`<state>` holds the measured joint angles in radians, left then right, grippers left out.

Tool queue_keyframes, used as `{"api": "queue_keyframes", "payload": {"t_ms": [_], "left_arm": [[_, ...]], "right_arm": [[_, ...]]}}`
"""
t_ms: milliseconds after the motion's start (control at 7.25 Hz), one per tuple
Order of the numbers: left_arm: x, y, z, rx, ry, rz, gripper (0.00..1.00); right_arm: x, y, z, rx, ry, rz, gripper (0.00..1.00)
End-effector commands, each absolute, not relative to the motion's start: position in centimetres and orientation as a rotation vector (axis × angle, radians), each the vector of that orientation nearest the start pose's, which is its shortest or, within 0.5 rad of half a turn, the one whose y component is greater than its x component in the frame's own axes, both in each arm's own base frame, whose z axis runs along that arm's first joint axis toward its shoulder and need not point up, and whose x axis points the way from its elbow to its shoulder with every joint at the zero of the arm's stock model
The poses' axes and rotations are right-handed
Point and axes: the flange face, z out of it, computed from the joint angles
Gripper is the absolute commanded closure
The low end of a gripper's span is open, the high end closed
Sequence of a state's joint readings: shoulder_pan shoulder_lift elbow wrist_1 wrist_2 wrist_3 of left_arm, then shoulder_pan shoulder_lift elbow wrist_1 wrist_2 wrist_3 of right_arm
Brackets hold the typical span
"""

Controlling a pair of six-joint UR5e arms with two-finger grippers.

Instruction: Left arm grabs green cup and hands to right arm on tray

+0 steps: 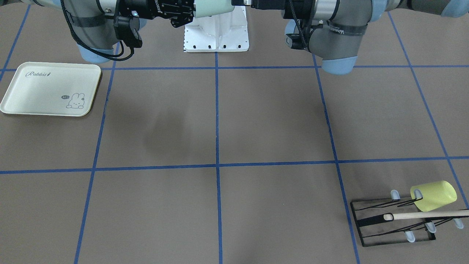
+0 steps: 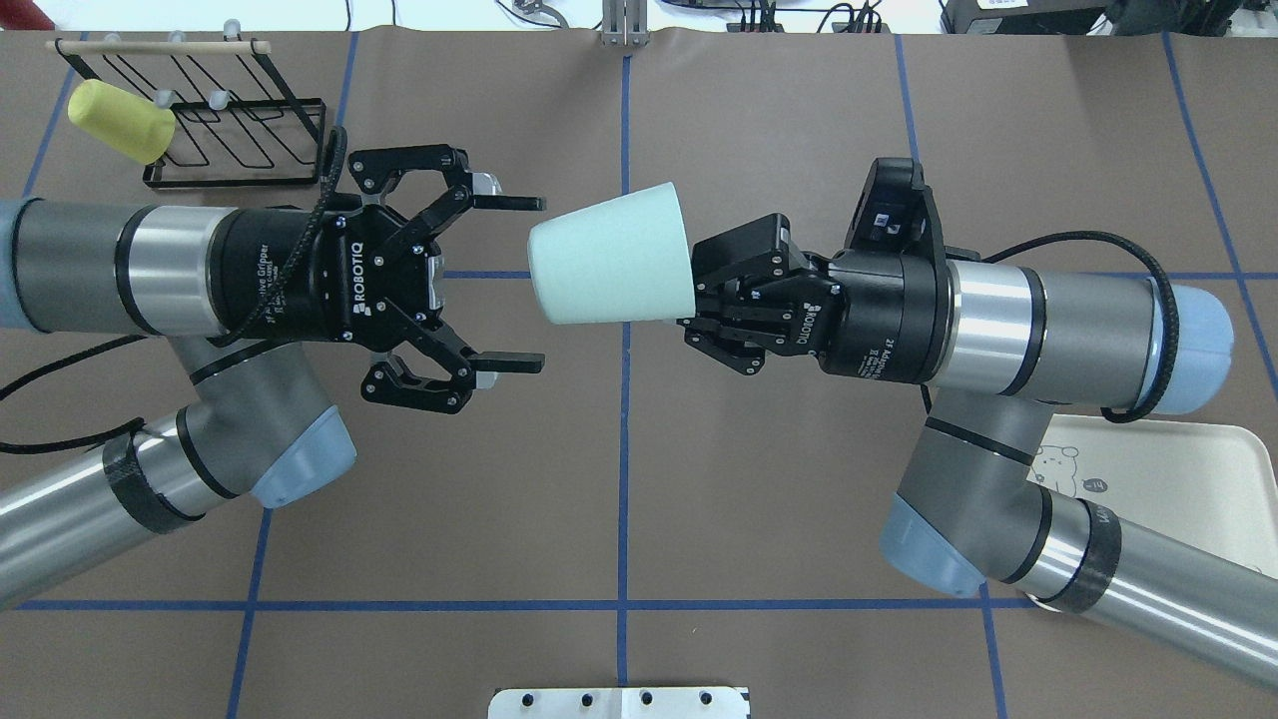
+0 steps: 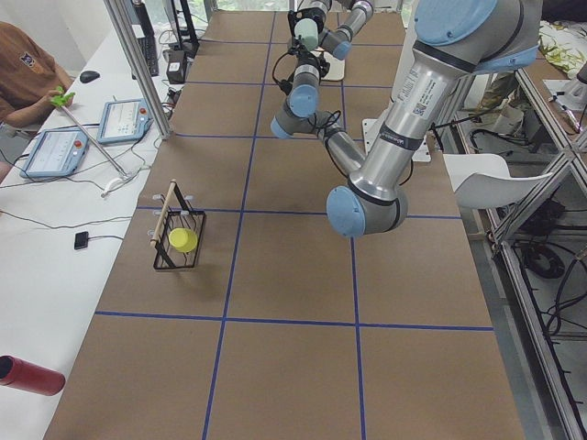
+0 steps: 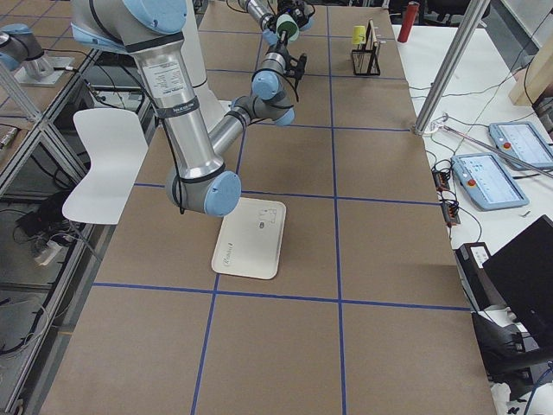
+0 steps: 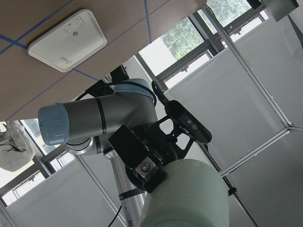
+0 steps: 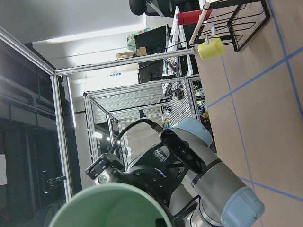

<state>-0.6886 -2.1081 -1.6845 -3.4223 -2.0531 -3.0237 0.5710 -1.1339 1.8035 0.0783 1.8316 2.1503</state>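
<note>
Finds the green cup (image 2: pixel 609 255) aloft over the middle of the table (image 2: pixel 619 479), lying sideways, base toward the left arm (image 2: pixel 120 270). Records the right gripper (image 2: pixel 699 295) pinching the cup at its rim end only. Records the left gripper (image 2: pixel 539 283) spread wide, fingertips (image 2: pixel 514 203) flanking the base and apart from it. Places the tray (image 2: pixel 1188 469) near the table's robot-side edge, toward the right end, partly under the right arm (image 2: pixel 1058 320) in the overhead view. Judges the hand-over made and the carry to the tray outstanding. Flags three hazards: a slip or twist of the cup in a rim-only pinch on a quick swing; a knock from the left fingertips on a sideways rather than straight-back retreat; a roll on the tray upon release without first turning the cup upright. Takes both claws' state from the overhead view alone. Finds them cropped at the top edge of the front-facing view, yet gets the whole tray there. Gets a close look at a right finger on the cup wall from the left wrist view, and only the cup's mouth from the right wrist view. Finds the side views too small for the grip. Logs a rack (image 2: pixel 240 110) with a yellow cup (image 2: pixel 120 122) at the far left corner.
</note>
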Motion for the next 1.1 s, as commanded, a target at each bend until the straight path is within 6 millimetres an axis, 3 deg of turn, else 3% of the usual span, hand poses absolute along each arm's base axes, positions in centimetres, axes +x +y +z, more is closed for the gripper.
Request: {"api": "queue_keyframes", "payload": {"t_ms": [0,138,414,552,690,966], "left_arm": [[31.2,-40.3,17.9,-0.999,2.158,-0.468,0.0],[30.8,-41.6,18.1,-0.925,2.161,-0.498,0.0],[32.0,-43.1,17.9,-0.709,2.086,-0.537,0.0],[33.1,-43.7,17.9,-0.637,2.003,-0.54,0.0],[32.8,-44.7,17.5,-0.582,1.937,-0.542,0.0],[32.9,-45.8,14.2,-0.571,1.845,-0.617,0.0]], "right_arm": [[-33.7,-35.6,20.9,-0.147,-2.243,0.347,1.0],[-32.0,-37.5,25.2,-0.078,-2.145,0.391,1.0],[-30.5,-39.9,31.1,-0.011,-1.929,0.379,1.0],[-28.7,-39.6,35.5,0.054,-1.794,0.314,1.0],[-25.4,-40.4,39.8,0.089,-1.634,0.304,1.0],[-20.9,-40.8,46.0,0.083,-1.407,0.331,1.0]]}}
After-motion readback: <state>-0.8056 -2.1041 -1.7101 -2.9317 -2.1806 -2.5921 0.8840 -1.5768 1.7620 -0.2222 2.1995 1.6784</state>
